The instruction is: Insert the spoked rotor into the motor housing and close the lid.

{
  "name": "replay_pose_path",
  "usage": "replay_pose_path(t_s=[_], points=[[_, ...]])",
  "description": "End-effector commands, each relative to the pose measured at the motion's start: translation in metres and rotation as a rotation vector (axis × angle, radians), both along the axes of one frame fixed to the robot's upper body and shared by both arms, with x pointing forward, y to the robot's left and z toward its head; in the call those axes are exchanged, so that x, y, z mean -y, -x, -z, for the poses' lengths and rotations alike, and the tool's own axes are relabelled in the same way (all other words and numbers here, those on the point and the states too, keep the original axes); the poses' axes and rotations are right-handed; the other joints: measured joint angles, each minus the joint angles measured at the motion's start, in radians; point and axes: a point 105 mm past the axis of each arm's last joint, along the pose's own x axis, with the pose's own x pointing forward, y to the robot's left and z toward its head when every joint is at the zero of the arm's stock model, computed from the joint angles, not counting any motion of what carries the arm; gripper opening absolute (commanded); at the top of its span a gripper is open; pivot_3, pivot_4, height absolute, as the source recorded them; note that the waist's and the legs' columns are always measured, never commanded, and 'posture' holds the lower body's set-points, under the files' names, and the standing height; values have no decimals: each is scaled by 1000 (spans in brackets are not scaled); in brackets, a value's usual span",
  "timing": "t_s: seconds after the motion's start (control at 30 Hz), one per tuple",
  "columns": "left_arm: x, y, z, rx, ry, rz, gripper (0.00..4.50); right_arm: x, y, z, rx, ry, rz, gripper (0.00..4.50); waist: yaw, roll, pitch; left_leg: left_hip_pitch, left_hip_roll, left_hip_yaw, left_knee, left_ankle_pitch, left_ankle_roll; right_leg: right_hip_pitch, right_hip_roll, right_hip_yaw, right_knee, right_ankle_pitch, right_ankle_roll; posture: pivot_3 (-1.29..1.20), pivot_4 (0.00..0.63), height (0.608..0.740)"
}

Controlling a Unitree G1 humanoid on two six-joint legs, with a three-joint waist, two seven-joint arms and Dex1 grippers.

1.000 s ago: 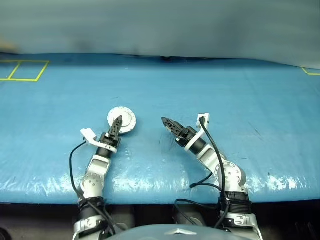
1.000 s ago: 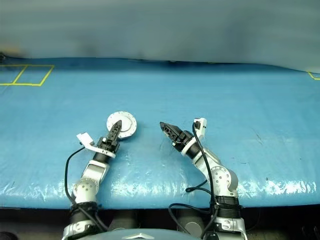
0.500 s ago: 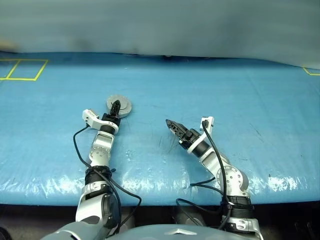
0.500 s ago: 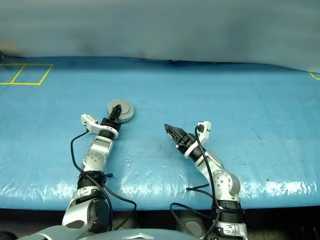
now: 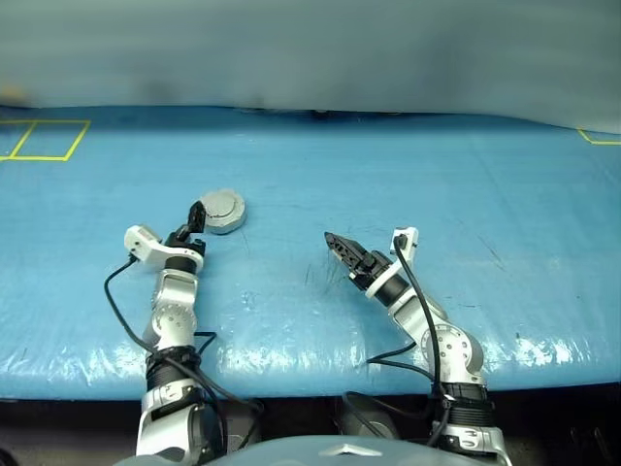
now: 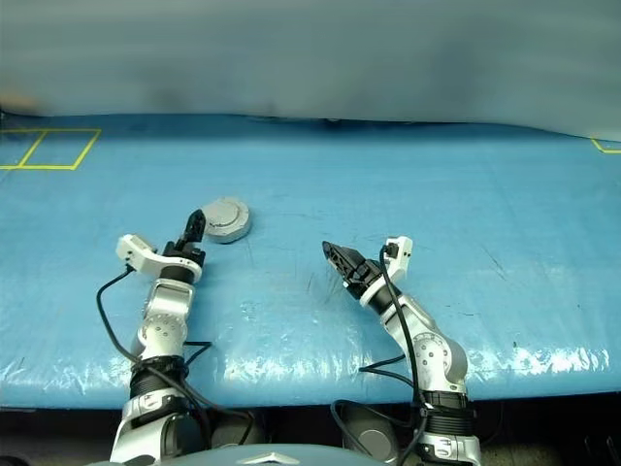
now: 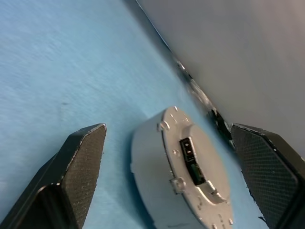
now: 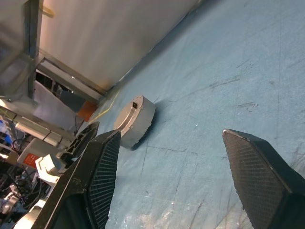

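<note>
Left hand [image 5: 197, 216] stood spread wide, holding nothing, its fingers [image 7: 78, 164] either side of the motor housing [image 5: 223, 211] without touching. Right hand [image 5: 337, 245] hung well apart, wide too, empty. Housing sat closed on the blue surface [image 5: 408, 175]: a plain grey puck with small edge tabs and a dark connector slot [image 7: 189, 151]. Yellow tape squares [image 5: 39, 139] far off left.

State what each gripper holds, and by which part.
Nothing is held. The left gripper stands open beside the closed grey motor assembly, apart from it; the right gripper is open over bare table.
</note>
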Motion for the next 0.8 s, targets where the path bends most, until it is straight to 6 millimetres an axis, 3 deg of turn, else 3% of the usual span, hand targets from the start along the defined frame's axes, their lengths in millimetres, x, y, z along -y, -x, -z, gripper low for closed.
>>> replay_pose_path(t_s=[0.03, 0.13, 0.23, 0.37, 0.47, 0.6, 0.7, 0.8], points=[[-22, 16, -7, 4, -110, -75, 4422, -4, -6, -9, 54, 56, -15, 3572, 2, 0, 0, 0, 0, 0, 0, 0, 0, 0, 0, 0, 0, 0, 0, 0, 150, 740], [-27, 21, -12, 25, -158, -93, 4422, -6, -8, -10, 76, 107, -22, 3572, 5, 0, 0, 2, 0, 0, 0, 0, 0, 2, 0, 0, 0, 0, 0, 0, 150, 740], [-19, 20, -23, 80, -225, -52, 4422, -3, -10, -10, 97, 156, -14, 3572, 12, 0, 0, 1, 0, 0, 1, 0, 0, 2, 0, 0, 0, 0, 0, 0, 150, 740], [42, 20, -49, 294, -361, 319, 4422, 15, -15, -2, 177, 422, 51, 3572, 20, 0, 0, 0, -2, 0, 1, 0, 0, 1, -1, 0, -1, 0, 1, 0, 150, 740], [84, 27, -46, 353, -597, 578, 4422, 31, -17, 5, 255, 656, 99, 3572, 19, 0, 0, 0, -2, 0, 1, 0, 0, 1, -2, 0, -2, 0, 1, 0, 150, 740], [112, 33, -33, 380, -767, 808, 4422, 49, -21, -6, 358, 732, 176, 3572, 10, 0, 0, 1, -1, 1, -1, 0, 0, 1, -1, 0, -1, 0, 0, 0, 150, 740], [121, 35, -24, 373, -824, 898, 4422, 60, -23, -13, 405, 752, 203, 3572, 9, 0, 0, 2, -1, 1, -1, 0, 0, 1, 0, 0, 0, 0, 0, 0, 150, 740], [124, 36, -21, 376, -846, 939, 4422, 60, -19, -11, 433, 778, 122, 3572, 10, 0, 0, 3, -1, 1, -1, 0, 0, 2, -1, 1, 0, 0, 0, 0, 150, 740]])
